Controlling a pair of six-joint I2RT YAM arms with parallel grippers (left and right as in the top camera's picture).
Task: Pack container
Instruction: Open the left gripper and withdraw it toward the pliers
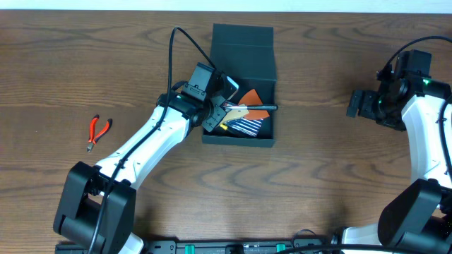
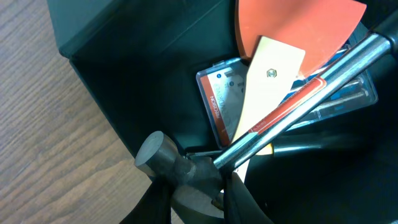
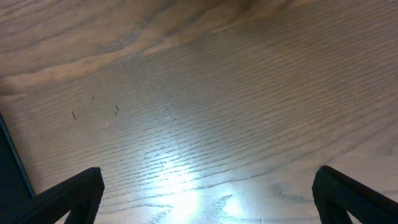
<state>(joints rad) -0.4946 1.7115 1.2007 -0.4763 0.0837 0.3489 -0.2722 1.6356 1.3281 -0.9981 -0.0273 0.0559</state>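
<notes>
The dark teal-green container (image 1: 240,49) stands open at the table's middle back, its flap lid folded away. Inside lie an orange piece (image 1: 248,97) and a clear case of tools. My left gripper (image 1: 216,113) is shut on the head of a hammer (image 2: 180,165) at the container's left wall; the hammer's steel handle (image 2: 311,93) reaches across the inside, over a pale wooden piece (image 2: 267,74). My right gripper (image 1: 357,104) is open and empty over bare table at the right, its fingertips at the edges of the right wrist view (image 3: 208,199).
Red-handled pliers (image 1: 97,131) lie on the wooden table (image 1: 318,183) at the far left. A black cable (image 1: 185,39) arches from the left arm beside the container's left side.
</notes>
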